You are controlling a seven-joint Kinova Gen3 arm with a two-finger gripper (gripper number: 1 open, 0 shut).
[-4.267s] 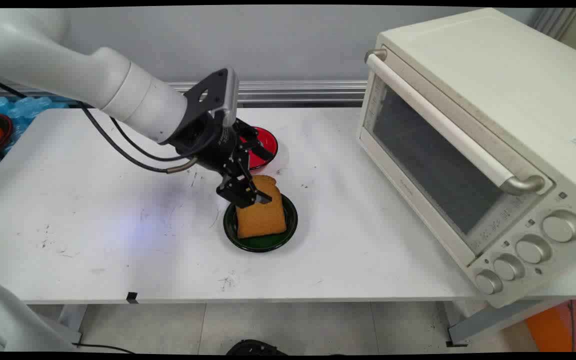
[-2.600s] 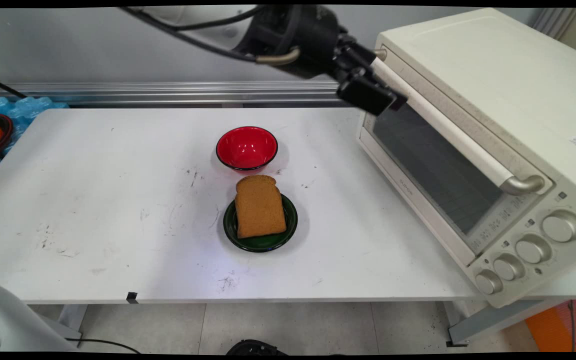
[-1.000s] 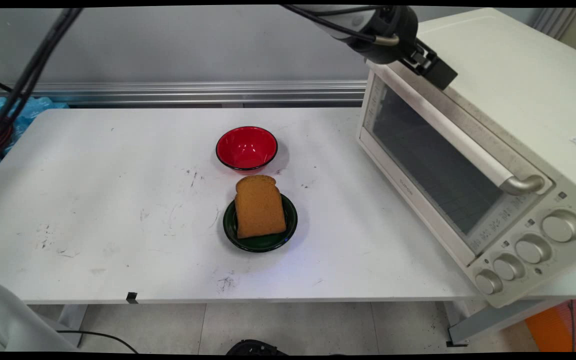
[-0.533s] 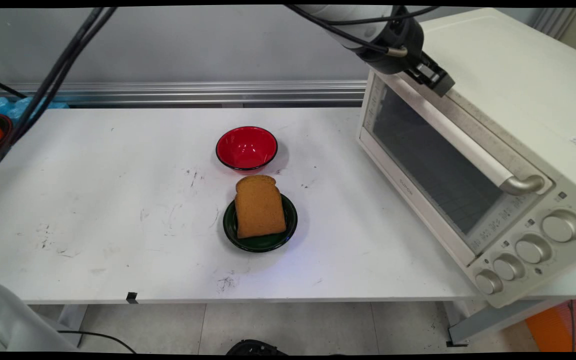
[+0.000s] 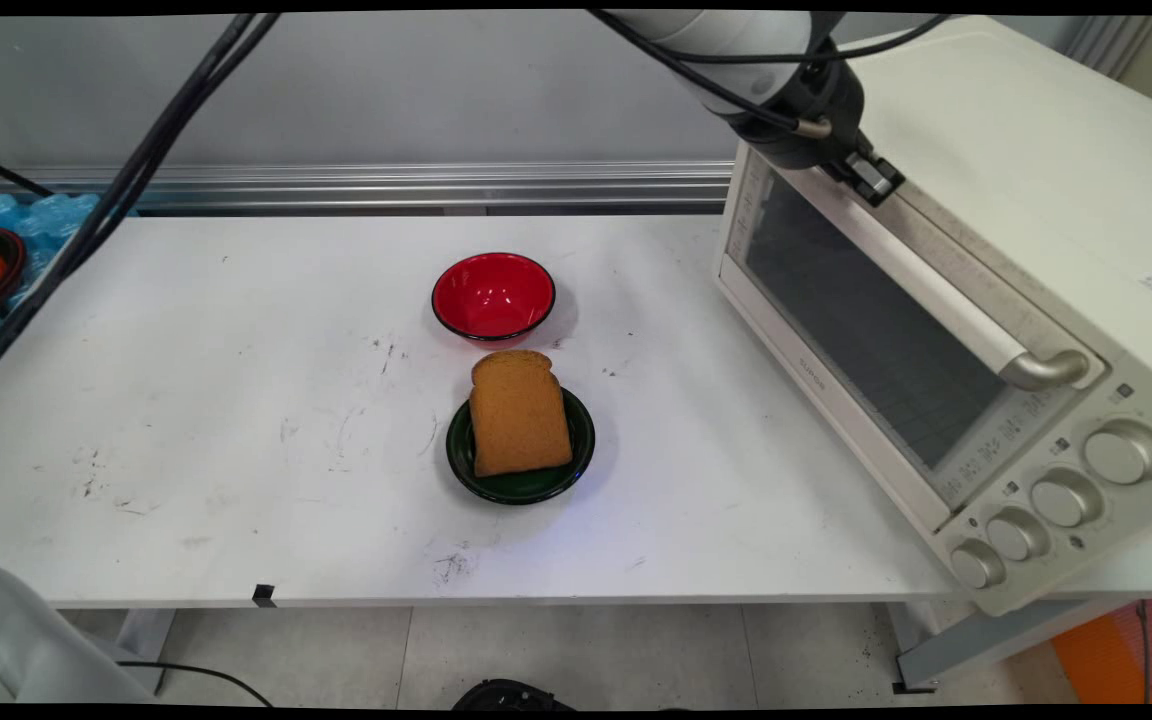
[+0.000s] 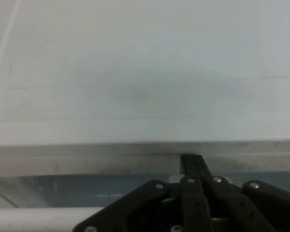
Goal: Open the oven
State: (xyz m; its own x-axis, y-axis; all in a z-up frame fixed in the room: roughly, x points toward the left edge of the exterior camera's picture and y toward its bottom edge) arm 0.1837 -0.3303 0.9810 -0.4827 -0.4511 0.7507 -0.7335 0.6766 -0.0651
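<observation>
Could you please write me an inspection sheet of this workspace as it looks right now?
Surface: white table, scuffed.
Things: bread slice on green plate; red bowl behind it, apart; toaster oven at right, door shut.
Clutter: blue plastic and a dark bowl with an orange item at the left edge.
Gripper: gripper at the oven's upper front edge, above the door handle; fingers together.
Cables: black cables hang at left.
Surroundings: grey wall, metal rail.

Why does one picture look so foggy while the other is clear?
Hand view: pressed close to the oven, so its pale top is a soft blur; the front edge, dark door glass, pale handle and black linkage show too. Main view: sharp and evenly lit, with faint shadows under the bowl and plate.
</observation>
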